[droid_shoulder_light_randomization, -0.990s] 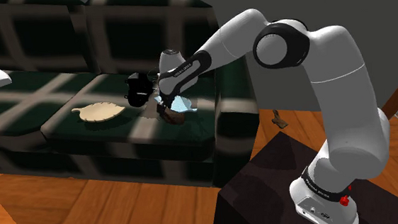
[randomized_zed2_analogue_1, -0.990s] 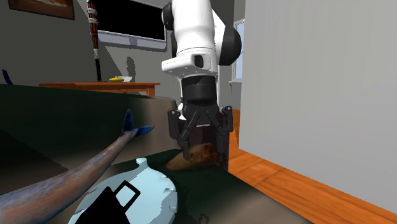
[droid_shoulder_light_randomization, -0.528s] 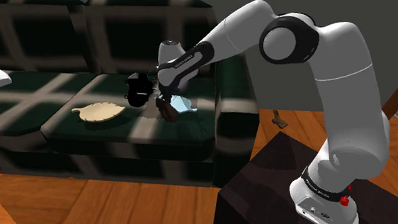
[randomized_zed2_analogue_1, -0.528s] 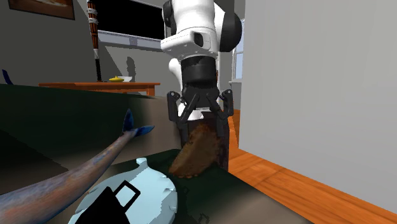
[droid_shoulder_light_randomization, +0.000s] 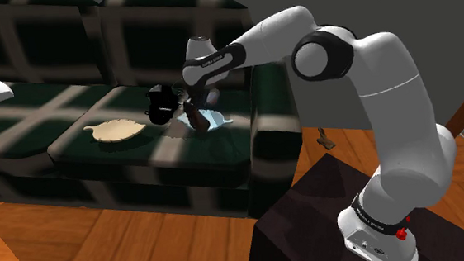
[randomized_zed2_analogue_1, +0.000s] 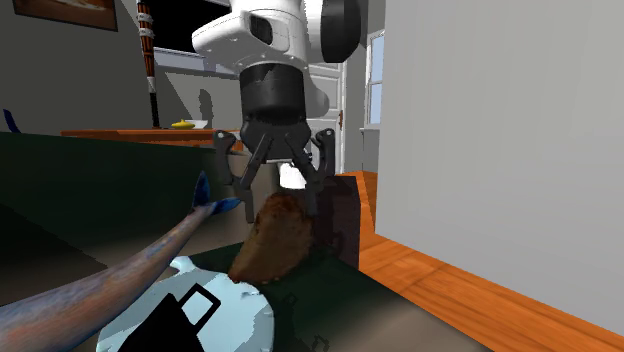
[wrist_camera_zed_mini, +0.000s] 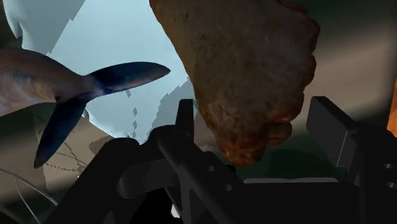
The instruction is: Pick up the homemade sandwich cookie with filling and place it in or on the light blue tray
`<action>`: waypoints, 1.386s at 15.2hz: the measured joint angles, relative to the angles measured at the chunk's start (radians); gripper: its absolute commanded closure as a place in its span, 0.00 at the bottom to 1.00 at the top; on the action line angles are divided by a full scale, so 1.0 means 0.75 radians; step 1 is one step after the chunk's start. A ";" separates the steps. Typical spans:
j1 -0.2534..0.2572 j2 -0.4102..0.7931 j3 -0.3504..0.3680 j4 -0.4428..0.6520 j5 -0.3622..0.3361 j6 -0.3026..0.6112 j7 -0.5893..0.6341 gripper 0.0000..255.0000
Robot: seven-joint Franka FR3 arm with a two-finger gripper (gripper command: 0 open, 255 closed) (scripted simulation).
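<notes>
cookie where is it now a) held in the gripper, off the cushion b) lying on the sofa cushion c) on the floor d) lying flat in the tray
a, the brown cookie hangs clasped between the fingers of the gripper, by the rim of the light blue tray.

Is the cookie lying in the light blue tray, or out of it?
Out: the end effector holds the cookie raised near the tray edge.
</notes>
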 measured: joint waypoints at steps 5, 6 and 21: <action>-0.056 0.266 -0.012 0.483 0.004 -0.223 -0.092 1.00; -0.059 0.320 -0.013 0.582 0.005 -0.267 -0.102 1.00; -0.062 0.509 -0.020 0.670 0.002 -0.169 -0.125 1.00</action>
